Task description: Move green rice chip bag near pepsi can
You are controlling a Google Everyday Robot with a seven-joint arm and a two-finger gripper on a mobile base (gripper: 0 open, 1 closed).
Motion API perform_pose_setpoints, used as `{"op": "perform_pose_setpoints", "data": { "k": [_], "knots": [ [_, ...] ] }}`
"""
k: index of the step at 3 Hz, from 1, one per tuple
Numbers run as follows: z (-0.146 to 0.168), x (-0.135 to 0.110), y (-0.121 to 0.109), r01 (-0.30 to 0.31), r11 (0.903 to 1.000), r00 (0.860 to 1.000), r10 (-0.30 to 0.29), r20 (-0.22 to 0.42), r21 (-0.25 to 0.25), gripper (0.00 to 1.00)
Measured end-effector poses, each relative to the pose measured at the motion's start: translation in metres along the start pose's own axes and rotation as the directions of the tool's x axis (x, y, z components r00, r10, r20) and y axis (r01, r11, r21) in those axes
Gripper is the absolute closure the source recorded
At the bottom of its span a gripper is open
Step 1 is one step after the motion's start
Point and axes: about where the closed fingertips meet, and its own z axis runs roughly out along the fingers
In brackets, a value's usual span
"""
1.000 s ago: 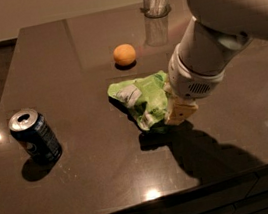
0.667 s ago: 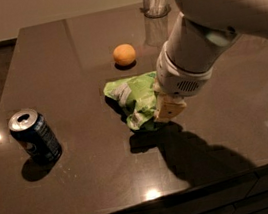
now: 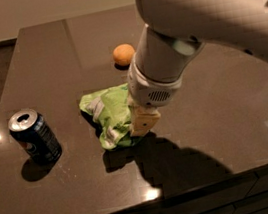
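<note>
claw gripping green rice chip bag has shifted toward pepsi can.

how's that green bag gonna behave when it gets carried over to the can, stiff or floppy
Probably floppy: the bag is crumpled and sags where the end effector pinches one edge. It is likely light for its size, since it looks puffy and hangs from that single edge. Its crinkly film may slip in the grip.
</note>
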Motion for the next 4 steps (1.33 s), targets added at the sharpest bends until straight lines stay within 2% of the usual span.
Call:
{"op": "perform_pose_setpoints", "data": {
  "k": [1,2,3,4],
  "knots": [
    [0.01,-0.025,0.01,0.043,0.9989,0.999,-0.043,0.023,-0.02,1.0],
    [0.013,-0.047,0.014,0.078,0.9968,0.996,-0.077,0.048,-0.019,1.0],
    [0.016,-0.059,0.015,0.091,0.9958,0.994,-0.091,0.052,-0.004,0.82],
    [0.019,-0.062,0.011,0.083,0.9966,0.995,-0.083,0.054,0.005,0.58]
  ]
}}
